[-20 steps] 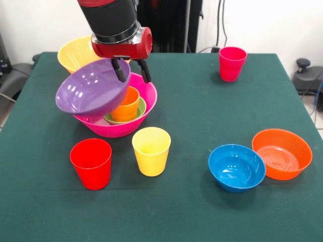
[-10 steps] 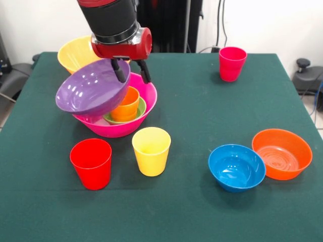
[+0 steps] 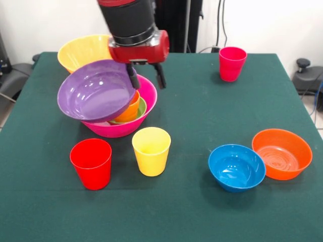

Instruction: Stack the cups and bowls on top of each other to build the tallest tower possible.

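The wide purple bowl (image 3: 96, 93) leans tilted on the left rim of the big hot-pink bowl (image 3: 147, 98). It partly covers the orange cup (image 3: 132, 107), which stands in the small green bowl (image 3: 141, 108) inside the pink one. My gripper (image 3: 147, 79) hangs open just right of the purple bowl's rim, with its left finger (image 3: 133, 78) at that rim. The red cup (image 3: 91, 162) and the yellow cup (image 3: 151, 150) stand in front of the pink bowl. The crimson-pink cup (image 3: 232, 63) stands at the far right.
The big orange-yellow bowl (image 3: 81, 50) sits behind the purple bowl at the far left. The blue bowl (image 3: 236, 167) and the medium orange bowl (image 3: 281, 153) sit side by side at the near right. The table (image 3: 202, 111) is covered in green cloth.
My gripper has moved to the right. The purple bowl has shifted slightly right with it and now leans lower over the orange cup.
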Available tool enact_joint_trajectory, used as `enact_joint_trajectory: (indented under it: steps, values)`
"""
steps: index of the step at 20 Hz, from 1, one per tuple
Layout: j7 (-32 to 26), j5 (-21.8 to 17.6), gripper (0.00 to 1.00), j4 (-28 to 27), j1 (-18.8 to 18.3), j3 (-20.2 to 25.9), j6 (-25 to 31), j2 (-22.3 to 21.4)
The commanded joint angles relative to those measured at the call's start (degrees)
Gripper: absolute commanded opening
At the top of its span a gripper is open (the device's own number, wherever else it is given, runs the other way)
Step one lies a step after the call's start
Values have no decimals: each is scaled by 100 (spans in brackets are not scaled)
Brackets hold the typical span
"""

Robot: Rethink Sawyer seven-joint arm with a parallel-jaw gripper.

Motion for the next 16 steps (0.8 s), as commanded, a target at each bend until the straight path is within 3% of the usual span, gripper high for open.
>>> enact_joint_trajectory:
  steps: [1, 16]
  values:
    - [140, -257, 100, 297, 443, -262, -373, 8]
    - [98, -132, 100, 370, 528, -393, -431, -92]
